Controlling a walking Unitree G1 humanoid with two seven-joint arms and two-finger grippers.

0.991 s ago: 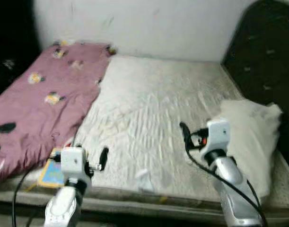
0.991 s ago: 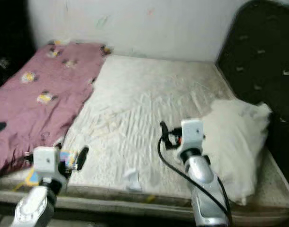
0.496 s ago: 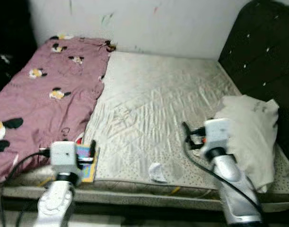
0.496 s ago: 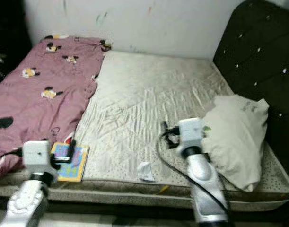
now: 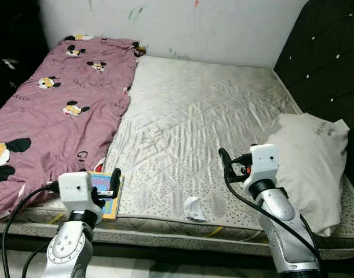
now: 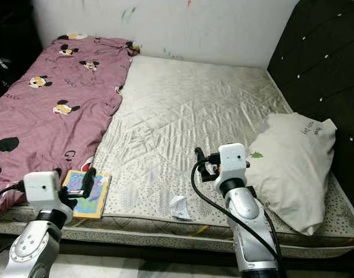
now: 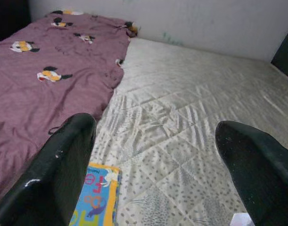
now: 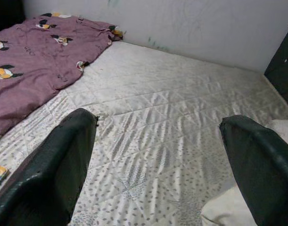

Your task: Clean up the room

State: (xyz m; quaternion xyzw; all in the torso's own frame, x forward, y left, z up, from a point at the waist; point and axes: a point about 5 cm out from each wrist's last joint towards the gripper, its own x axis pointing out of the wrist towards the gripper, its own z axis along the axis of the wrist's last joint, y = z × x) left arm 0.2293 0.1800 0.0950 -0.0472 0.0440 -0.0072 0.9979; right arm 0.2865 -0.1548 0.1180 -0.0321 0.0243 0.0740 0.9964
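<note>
Rubbish and a book are seen lying on the big bare white quilted mattress [image 5: 205,116] in the left eye view. A small crumpled white scrap of paper [image 5: 194,208] is left near the front edge, most likely dropped there, so it probably has to be picked up. A flat bright blue and yellow picture book [image 5: 107,188] is set at the front corner, just beside the purple cartoon-mouse blanket [image 5: 55,110]. A soft white pillow [image 5: 313,162] is pushed against the dark padded headboard [image 5: 327,52]. The left gripper [image 5: 114,180] is held over the book, and the right gripper [image 5: 225,162] is held above the mattress beside the pillow. Nothing is touched by either one.

The same things are shown in the right eye view. The scrap looks thin, creased and light.

Wide-apart black fingers [image 7: 63,165] are shown in the left wrist view, with nothing held between them. The book is seen just under them.

Spread black fingers [image 8: 59,165] are shown in the right wrist view too, held empty over the mattress, perhaps kept ready for a grab.
</note>
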